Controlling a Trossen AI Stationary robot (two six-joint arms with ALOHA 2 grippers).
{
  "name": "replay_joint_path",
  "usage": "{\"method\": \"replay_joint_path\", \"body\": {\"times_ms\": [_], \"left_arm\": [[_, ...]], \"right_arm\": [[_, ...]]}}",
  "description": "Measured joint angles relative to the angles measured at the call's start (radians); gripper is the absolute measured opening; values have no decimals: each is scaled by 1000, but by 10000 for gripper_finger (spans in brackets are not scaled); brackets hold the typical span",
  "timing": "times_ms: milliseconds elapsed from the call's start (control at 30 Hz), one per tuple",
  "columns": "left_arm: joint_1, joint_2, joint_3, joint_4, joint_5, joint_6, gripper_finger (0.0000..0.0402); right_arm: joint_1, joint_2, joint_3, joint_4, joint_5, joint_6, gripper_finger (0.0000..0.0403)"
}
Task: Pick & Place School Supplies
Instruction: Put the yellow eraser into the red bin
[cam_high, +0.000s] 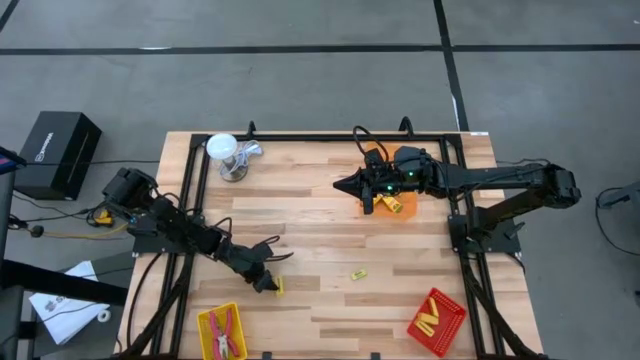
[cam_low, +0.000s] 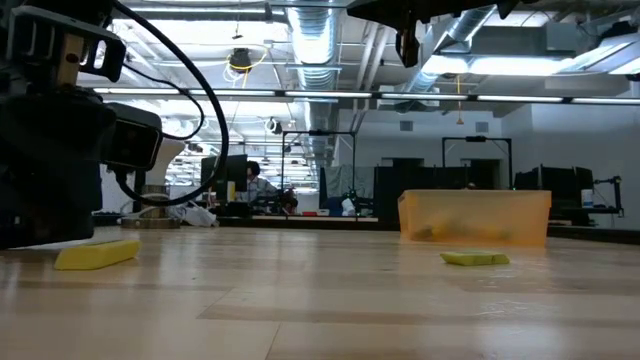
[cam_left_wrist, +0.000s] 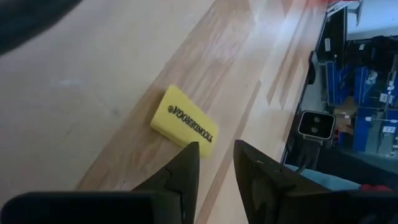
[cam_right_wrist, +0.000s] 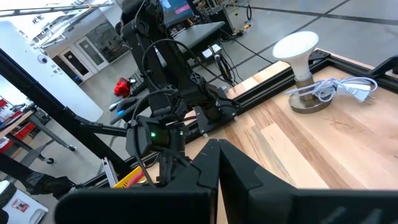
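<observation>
Hovering low over the wooden table (cam_high: 320, 215), the left gripper (cam_high: 268, 284) sits near the table's front left, its two dark fingers (cam_left_wrist: 186, 168) a little apart with nothing between them. Just ahead of the fingertips, a yellow eraser block (cam_left_wrist: 184, 122) with dark printed lettering lies flat on the wood; in the left wrist view the tips reach its near edge, though whether they touch it cannot be told. From above, the same block shows as a small yellow piece right beside the gripper.

The right gripper (cam_high: 345, 184) is held above the back middle of the table, over the orange tray (cam_high: 392, 200), with its fingers pressed together and empty. Yellow pieces (cam_high: 392, 204) lie in that tray.

A second small yellow block (cam_high: 358, 274) lies alone on the wood near the table's centre front, well apart from both grippers. At the front left corner a yellow tray (cam_high: 204, 325) holds one pair of red-handled pliers (cam_high: 226, 333). At the front right, a red tray (cam_high: 455, 318) holds several yellow sticks (cam_high: 430, 320). A white round lamp-like object (cam_high: 224, 152) on a silvery base stands at the back left.
</observation>
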Motion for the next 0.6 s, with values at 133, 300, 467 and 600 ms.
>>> {"method": "replay_joint_path", "body": {"times_ms": [133,300,467,600], "left_arm": [[0,0,0,-7,-1,0,95],[2,0,-5,16,-11,-19,95],[1,1,-6,35,-27,-23,95],[5,6,-5,38,-35,-24,95]], "right_arm": [[0,0,0,0,0,0,0],[0,0,0,0,0,0,0],[0,0,0,0,0,0,0],[0,0,0,0,0,0,0]]}}
